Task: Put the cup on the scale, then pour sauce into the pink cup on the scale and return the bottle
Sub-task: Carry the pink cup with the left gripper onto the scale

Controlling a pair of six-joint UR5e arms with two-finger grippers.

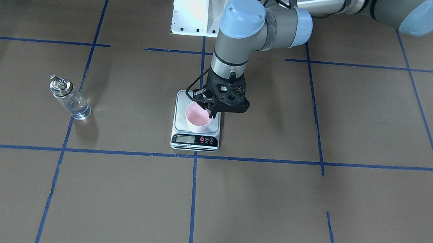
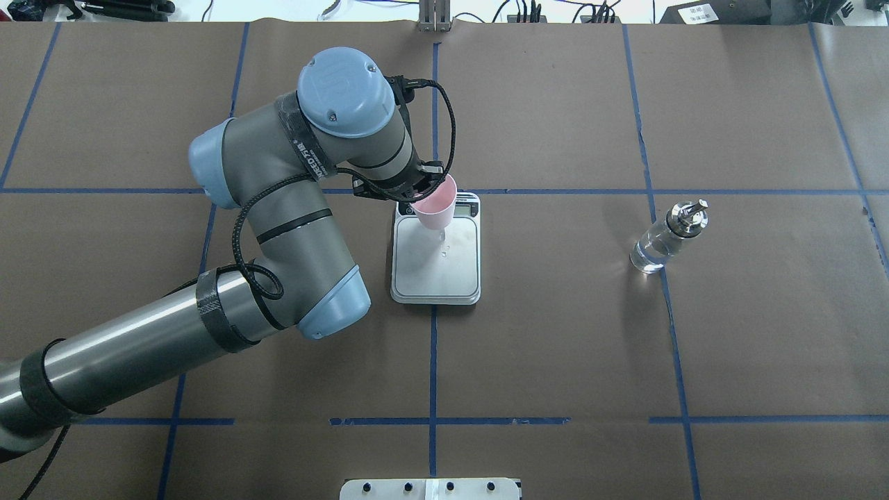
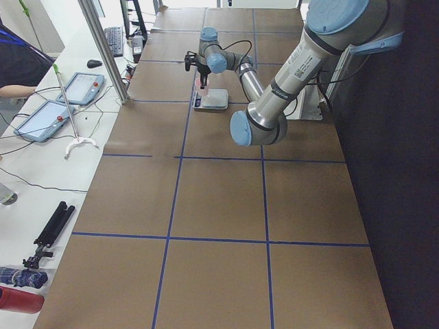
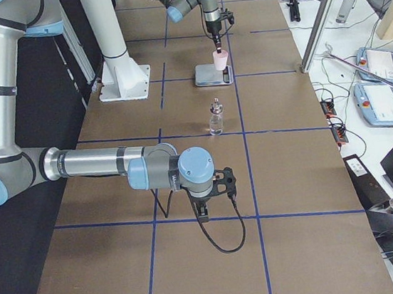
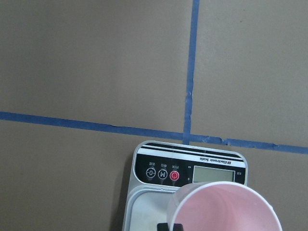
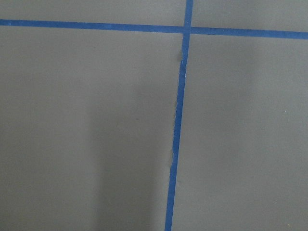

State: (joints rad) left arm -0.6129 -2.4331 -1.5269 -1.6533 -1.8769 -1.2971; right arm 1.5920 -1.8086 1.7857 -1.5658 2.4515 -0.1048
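Left of centre in the overhead view, my left gripper [image 1: 211,112] pinches the rim of the tapered pink paper cup [image 2: 437,205], which sits on the scale [image 2: 436,278], a flat electronic device. Rightward and well apart, the upright glass bottle [image 2: 667,239] stands nearer my right gripper [image 4: 203,212], whose state I cannot tell.

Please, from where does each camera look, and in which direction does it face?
Front-facing: across the table, faces the robot, steeply down; left arm, left gripper holding cup over scale.
Overhead: behind the robot, forward and down; left arm enters left.
Exterior left: robot's left table end; left arm near.
Exterior right: opposite end; right arm near, right gripper hanging.
Left wrist: down onto cup and scale; two fingertips.
Right wrist: down onto taped table; no body.
Shared: front-facing and overhead show cup, scale, bottle, mirrored.
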